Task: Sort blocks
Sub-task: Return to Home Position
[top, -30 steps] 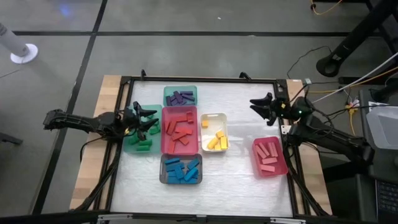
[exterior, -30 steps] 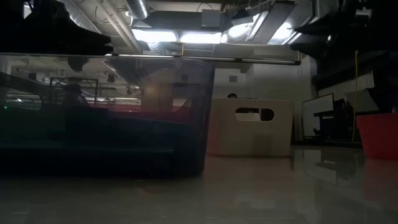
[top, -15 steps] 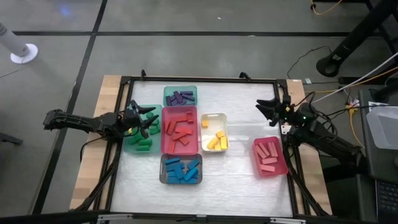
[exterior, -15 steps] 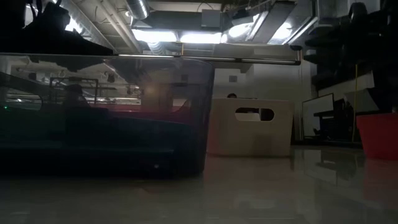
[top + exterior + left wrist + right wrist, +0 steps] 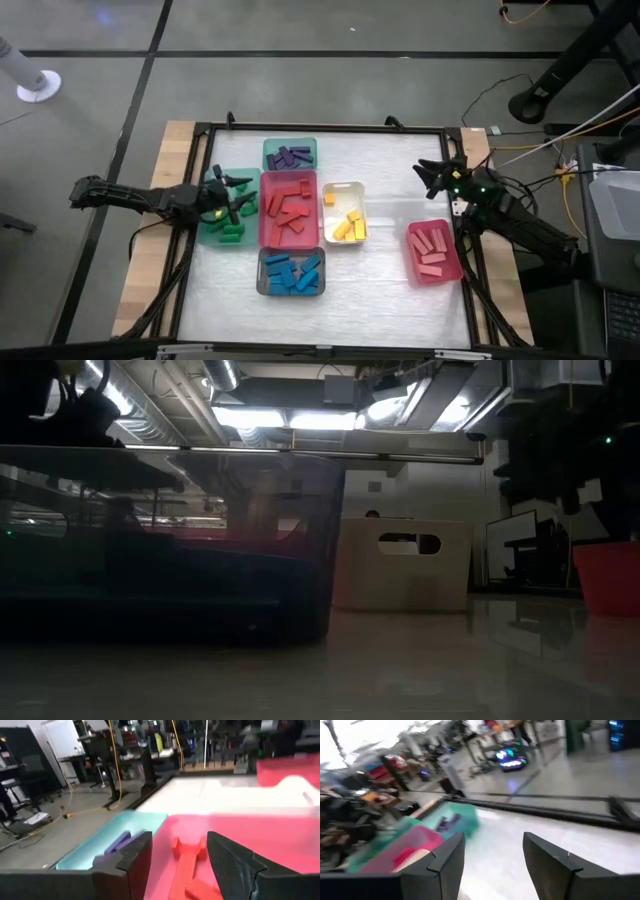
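So the left gripper (image 5: 240,196) hovers part open with nothing in it, right over the seam where the left green tray (image 5: 207,234) butts against the big red tray (image 5: 301,239). Its wrist view backs that up: the two fingers (image 5: 131,862) are spread, and all you see between them is red blocks (image 5: 186,864) lying in their tray. The right gripper (image 5: 424,175) is the same deal, released and empty. It's out over bare counter (image 5: 385,290) on the right side, farther back than the pink tray (image 5: 453,271) and well apart from the white tray (image 5: 350,191).

Why empty? My read is there's simply nothing left to carry. Every colour sits in its own home:
- purple blocks (image 5: 290,157) in the teal tray (image 5: 290,140) at the far edge
- green blocks (image 5: 232,232) in the left green tray
- red in the middle
- yellow blocks (image 5: 348,228) in the white one just right of red
- blue blocks (image 5: 293,274) in the grey tray (image 5: 261,290) nearest us
- pink blocks (image 5: 430,250) off on the right

I can't spot a stray on the counter.

So I'd guess the next thing is both arms going to their rest pose. One thing to watch: the left gripper is above tray rims, and from overhead I can't tell its clearance. Lifting before swinging away seems the safe call.
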`<state>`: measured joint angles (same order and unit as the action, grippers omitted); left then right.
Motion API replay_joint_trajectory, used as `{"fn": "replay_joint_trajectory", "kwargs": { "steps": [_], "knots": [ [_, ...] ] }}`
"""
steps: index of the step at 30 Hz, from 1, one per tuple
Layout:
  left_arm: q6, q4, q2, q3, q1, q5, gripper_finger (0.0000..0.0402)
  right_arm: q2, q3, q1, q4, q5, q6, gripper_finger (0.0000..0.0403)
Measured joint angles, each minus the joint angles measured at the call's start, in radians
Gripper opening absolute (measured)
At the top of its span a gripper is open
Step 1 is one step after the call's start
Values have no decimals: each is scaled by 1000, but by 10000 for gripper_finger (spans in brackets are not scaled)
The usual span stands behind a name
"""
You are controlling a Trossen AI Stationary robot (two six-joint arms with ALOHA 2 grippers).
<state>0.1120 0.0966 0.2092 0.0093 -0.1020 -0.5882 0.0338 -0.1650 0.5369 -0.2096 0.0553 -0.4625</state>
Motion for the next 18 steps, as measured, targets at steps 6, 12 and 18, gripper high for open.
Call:
{"fn": "replay_joint_trajectory", "kwargs": {
  "steps": [6, 12, 18],
  "knots": [
    [0, -29, 7, 0, 0, 0, 178, 1, 0, 0, -162, 49, -3, 198],
    [0, -30, 7, 1, 0, 0, 178, 1, 9, 0, -222, -28, -12, 198],
    [0, -31, 7, 1, 0, 0, 178, 1, 10, 0, -250, -60, -29, 198]
  ]
}}
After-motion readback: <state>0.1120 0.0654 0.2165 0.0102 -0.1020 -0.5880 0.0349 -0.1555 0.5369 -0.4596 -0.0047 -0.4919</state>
